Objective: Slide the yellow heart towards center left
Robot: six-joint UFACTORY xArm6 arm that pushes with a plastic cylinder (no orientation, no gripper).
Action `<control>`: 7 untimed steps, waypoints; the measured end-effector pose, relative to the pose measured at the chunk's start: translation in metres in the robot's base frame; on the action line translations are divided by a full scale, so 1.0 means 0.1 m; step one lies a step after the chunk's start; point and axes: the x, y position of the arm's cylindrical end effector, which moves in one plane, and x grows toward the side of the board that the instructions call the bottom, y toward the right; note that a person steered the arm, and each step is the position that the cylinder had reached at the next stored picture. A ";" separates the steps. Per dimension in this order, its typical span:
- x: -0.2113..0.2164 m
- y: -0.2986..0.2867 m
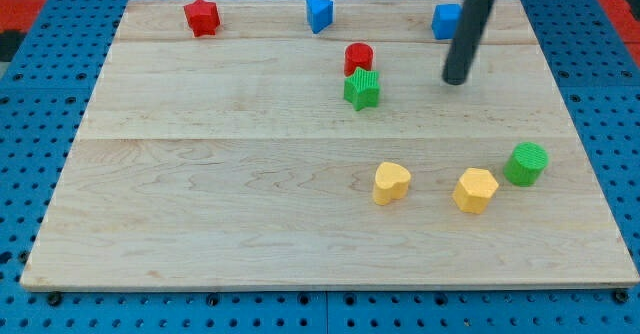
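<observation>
The yellow heart (391,183) lies on the wooden board (200,174) right of centre, in the lower half. My tip (456,79) is moving fast just over the board at the upper right, well above and to the right of the heart, apart from every block. A yellow hexagon-like block (476,190) sits just right of the heart, with a green cylinder (526,164) beyond it.
A red cylinder (358,58) touches a green star (362,90) above the heart. Along the view's top sit a red star (202,17), a blue block (319,14) and a blue block (446,21) behind the rod. Blue pegboard surrounds the board.
</observation>
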 end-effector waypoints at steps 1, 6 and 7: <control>-0.49 -0.39; -0.51 0.02; -0.40 0.24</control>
